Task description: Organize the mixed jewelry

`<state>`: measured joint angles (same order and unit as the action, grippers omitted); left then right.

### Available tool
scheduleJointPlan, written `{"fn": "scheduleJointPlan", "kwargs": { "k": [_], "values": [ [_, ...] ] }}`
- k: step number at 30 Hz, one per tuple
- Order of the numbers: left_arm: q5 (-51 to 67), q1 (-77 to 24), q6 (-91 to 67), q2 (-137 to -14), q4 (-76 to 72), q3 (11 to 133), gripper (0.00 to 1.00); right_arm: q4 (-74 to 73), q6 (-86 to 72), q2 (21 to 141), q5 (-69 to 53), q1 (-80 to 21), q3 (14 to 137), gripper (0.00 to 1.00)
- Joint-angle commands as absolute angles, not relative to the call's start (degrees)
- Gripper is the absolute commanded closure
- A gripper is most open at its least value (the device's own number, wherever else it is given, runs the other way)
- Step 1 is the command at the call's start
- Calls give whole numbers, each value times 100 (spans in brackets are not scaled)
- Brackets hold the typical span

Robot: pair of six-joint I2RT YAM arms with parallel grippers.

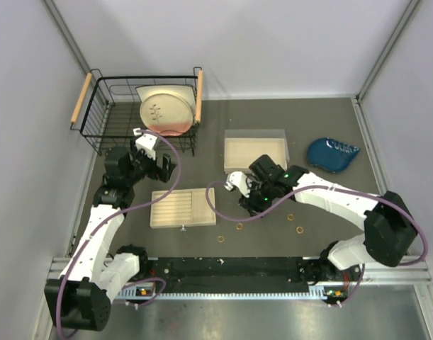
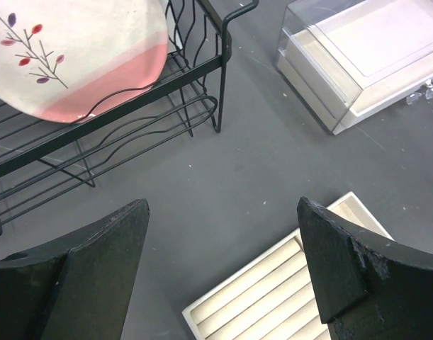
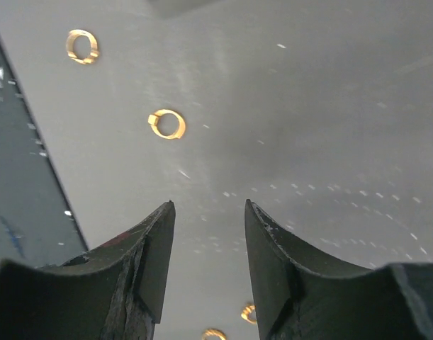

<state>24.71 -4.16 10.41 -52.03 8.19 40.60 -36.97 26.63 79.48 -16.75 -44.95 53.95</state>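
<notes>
Gold rings lie loose on the dark table: two near the front edge and two more to their right. My right gripper hovers low over the table among them. In the right wrist view its jaws stand open with nothing between the tips. Two rings lie ahead of it, and two more show low between the fingers, on the table. My left gripper is wide open and holds nothing, above the far corner of the beige ridged tray. No silver hoop shows clearly.
A black wire basket holding a pink and cream plate stands at the back left. A shallow beige box with a clear cover sits mid-table. A blue dish lies at the right. The ridged tray is front left.
</notes>
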Motion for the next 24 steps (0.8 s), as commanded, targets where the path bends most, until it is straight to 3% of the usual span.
{"fn": "scheduleJointPlan", "kwargs": {
  "k": [1, 12, 24],
  "values": [
    [2136, -413, 976, -5256, 598, 4227, 9, -3674, 2356, 8244, -2566, -4912, 5774, 55],
    [1363, -396, 870, -5379, 492, 4245, 9, -3024, 1873, 8999, -1847, -5791, 5765, 62],
    [1090, -281, 721, -5441, 483, 4342, 9, -2847, 1275, 9492, -668, -6099, 6064, 64]
  ]
}}
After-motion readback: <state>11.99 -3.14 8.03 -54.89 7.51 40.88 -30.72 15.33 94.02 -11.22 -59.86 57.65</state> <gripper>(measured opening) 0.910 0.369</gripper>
